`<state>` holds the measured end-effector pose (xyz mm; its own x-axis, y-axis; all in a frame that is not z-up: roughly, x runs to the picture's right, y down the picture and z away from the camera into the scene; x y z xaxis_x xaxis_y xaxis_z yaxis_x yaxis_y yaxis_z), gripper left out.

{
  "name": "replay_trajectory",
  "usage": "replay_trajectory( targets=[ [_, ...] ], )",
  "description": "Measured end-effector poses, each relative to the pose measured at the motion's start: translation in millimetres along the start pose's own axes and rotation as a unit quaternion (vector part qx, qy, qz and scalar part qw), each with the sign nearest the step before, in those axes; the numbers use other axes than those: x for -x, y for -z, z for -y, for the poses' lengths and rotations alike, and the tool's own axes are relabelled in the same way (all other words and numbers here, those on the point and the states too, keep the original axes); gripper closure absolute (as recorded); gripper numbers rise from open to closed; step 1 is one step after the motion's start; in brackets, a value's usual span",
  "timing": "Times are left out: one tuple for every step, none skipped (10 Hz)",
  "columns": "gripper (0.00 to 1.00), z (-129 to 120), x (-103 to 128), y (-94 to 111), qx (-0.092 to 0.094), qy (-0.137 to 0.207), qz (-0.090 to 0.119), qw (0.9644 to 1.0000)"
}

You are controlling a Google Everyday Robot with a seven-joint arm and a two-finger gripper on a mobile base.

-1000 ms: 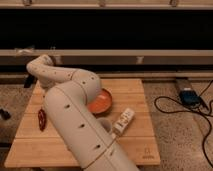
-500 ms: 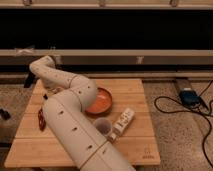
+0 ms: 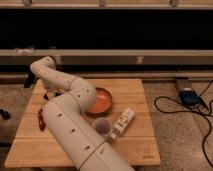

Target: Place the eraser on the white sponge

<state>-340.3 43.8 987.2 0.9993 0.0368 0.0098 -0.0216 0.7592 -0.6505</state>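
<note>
One thick white arm [image 3: 70, 132] rises from the near edge of the wooden counter [image 3: 137, 95] and bends across its left half toward the far-left corner. At its end the dark gripper [image 3: 28, 80] is down just above the counter top, a little in from that corner. It is partly open and closing, but whether it has hold of anything cannot be told.

Neither the eraser nor the white sponge can be made out, as the arm covers much of the left side of the counter. A small dark patch [image 3: 49, 95] shows under the arm near the far-left corner, but what it is cannot be told.

An orange-red bowl [image 3: 101, 101] sits about the middle of the counter, its left part behind the arm. Nearer the near edge a white cup [image 3: 103, 125] stands upright just beside the arm. A white box-like item with dark marks [image 3: 123, 121] lies tilted to the right of the cup, very close to it. A dark red chili-shaped thing [image 3: 41, 119] lies by the left edge.

Off the right edge, a black cable [image 3: 170, 107] loops on the floor beside a blue device [image 3: 189, 96].
</note>
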Motion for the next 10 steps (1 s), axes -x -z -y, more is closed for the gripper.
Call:
replay_trajectory(
  targets=[
    [0.77,0.5,-0.7,1.2,0.000,-0.001,0.000,1.0000],
    [0.87,0.7,-0.7,4.3,0.000,-0.001,0.001,1.0000],
    [1.00,-1.3,-1.5,6.8,0.002,0.000,-0.002,1.0000],
    [1.00,-1.7,-2.0,8.1,0.003,0.000,-0.003,1.0000],
    [1.00,-1.8,-2.1,8.4,0.003,0.000,-0.003,1.0000],
    [1.00,-4.3,-2.2,9.2,0.004,0.003,-0.003,1.0000],
    [1.00,-10.8,-7.0,13.4,0.003,0.006,0.005,1.0000],
    [1.00,-16.3,-17.7,27.3,-0.007,0.010,0.015,0.9998],
    [1.00,-27.5,-30.6,39.8,-0.012,0.014,0.025,0.9995],
    [1.00,-41.2,-48.0,56.0,-0.017,0.019,0.038,0.9989]
  ],
)
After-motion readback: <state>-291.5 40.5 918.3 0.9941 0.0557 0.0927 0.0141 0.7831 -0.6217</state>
